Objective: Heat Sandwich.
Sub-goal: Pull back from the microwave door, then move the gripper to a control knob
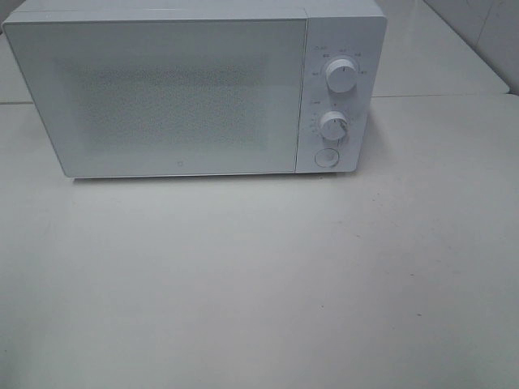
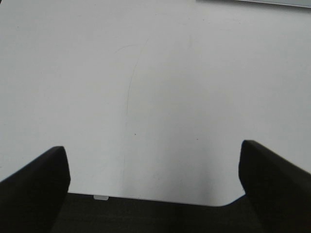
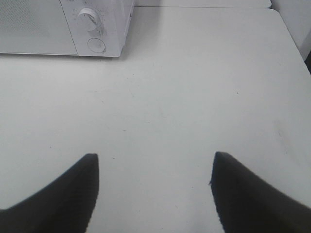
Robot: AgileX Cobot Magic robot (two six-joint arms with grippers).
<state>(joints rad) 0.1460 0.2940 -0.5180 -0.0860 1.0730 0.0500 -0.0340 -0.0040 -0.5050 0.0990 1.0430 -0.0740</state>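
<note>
Above the white table (image 1: 259,284), the left gripper (image 2: 151,145) and right gripper (image 3: 154,154) both stand spread wide

1. a lab-like test bench more than a home kitchen; nothing homely shows around it
2. one white microwave (image 1: 162,97), door shut, with two dials (image 1: 340,77) and a round button (image 1: 326,158); it stands well ahead of the right gripper (image 3: 154,155), off to its left
3. a plain white table (image 1: 259,284) lies under that gripper; a seam (image 1: 442,96) beyond it, level with the microwave, marks a second tabletop butted on
</note>
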